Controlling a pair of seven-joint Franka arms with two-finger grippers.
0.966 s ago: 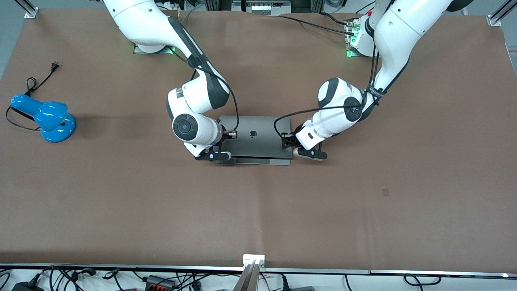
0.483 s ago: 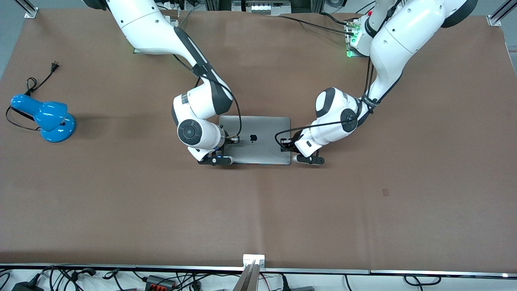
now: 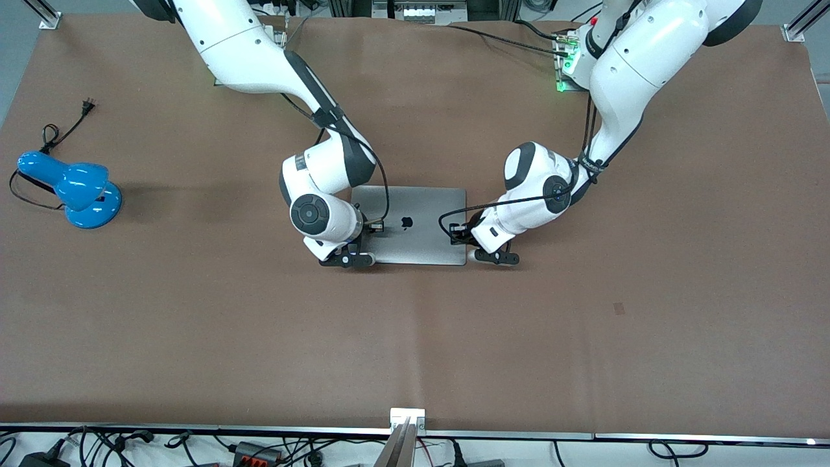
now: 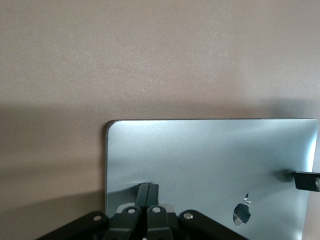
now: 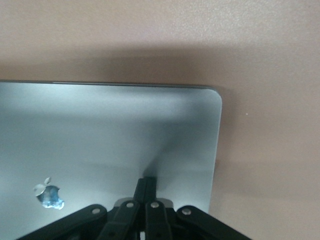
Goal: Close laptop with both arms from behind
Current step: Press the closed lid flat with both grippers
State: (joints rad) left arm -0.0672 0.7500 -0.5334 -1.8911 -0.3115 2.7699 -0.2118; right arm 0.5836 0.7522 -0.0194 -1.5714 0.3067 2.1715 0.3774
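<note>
The silver-grey laptop (image 3: 415, 237) lies with its lid down flat and the black apple logo facing up. My left gripper (image 3: 457, 235) is shut, and its fingertips rest on the lid near the edge at the left arm's end. In the left wrist view the gripper (image 4: 148, 192) sits on the lid (image 4: 210, 155) near a corner. My right gripper (image 3: 373, 226) is shut, with its tips on the lid near the right arm's end. In the right wrist view the gripper (image 5: 146, 187) sits on the lid (image 5: 110, 130). The keyboard and screen are hidden.
A blue desk lamp (image 3: 72, 189) with a black cord and plug (image 3: 86, 106) lies near the table's edge at the right arm's end. Cables and power strips run along the table's front edge (image 3: 259, 447). Brown table surface surrounds the laptop.
The lid has gone from slightly raised, with the base showing under it, to flat. Both grippers went down with it and shifted slightly toward the front camera.
</note>
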